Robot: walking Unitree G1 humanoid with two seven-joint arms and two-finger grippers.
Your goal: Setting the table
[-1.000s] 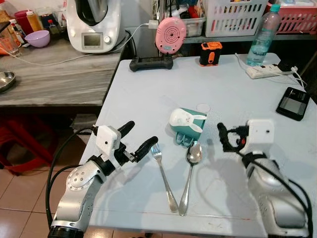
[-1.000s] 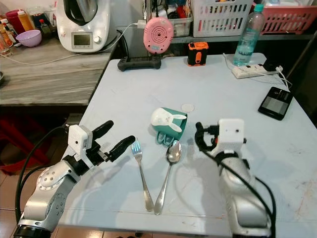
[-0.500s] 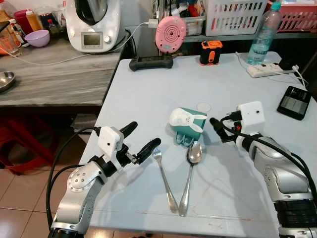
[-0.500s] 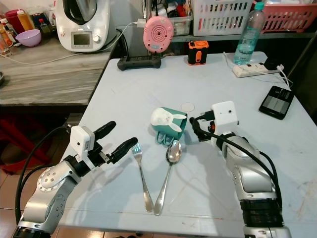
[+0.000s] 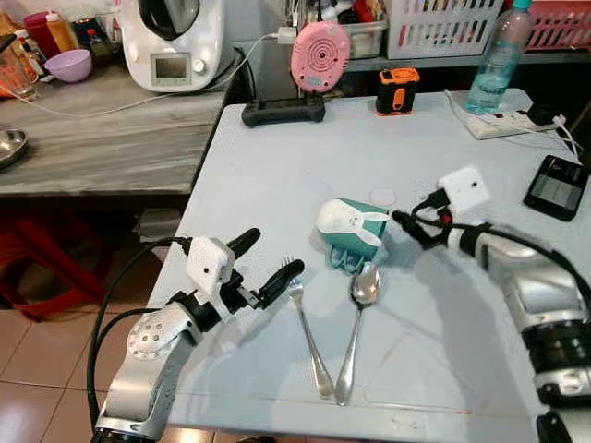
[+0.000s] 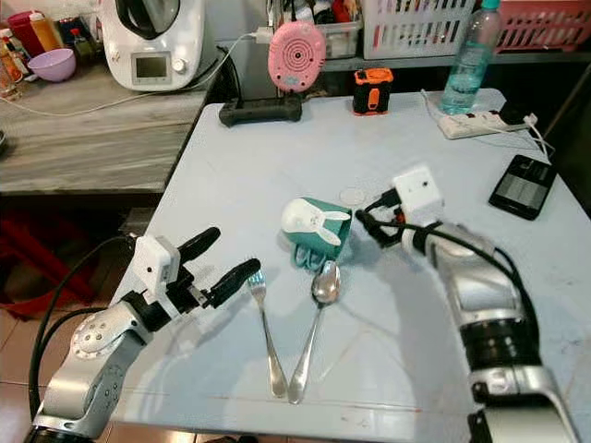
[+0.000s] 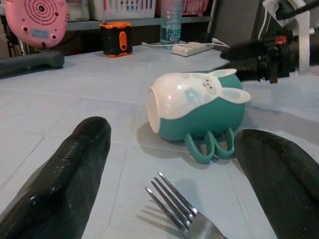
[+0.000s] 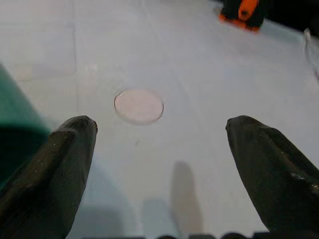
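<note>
A teal mug [image 5: 349,233] with a white bunny face lies on its side in the middle of the pale blue table [image 5: 305,175]. Just in front of it a fork [image 5: 307,334] and a spoon [image 5: 355,325] lie side by side. My left gripper [image 5: 271,255] is open, low over the table by the fork's tines; the left wrist view looks past the fork [image 7: 177,209] to the mug [image 7: 199,107]. My right gripper [image 6: 367,227] is open just right of the mug, and its fingertips [image 8: 60,149] frame a round mark [image 8: 139,105] on the table.
At the table's far edge stand a pink round device [image 5: 320,55], a black bar-shaped unit [image 5: 283,111], an orange-and-black box [image 5: 397,90], a water bottle [image 5: 503,51] and a white power strip [image 5: 503,125]. A phone [image 5: 554,187] lies right. A wooden counter [image 5: 102,138] adjoins left.
My right arm has reached forward and left, bringing its gripper a little closer to the mug. The left gripper has barely moved.
</note>
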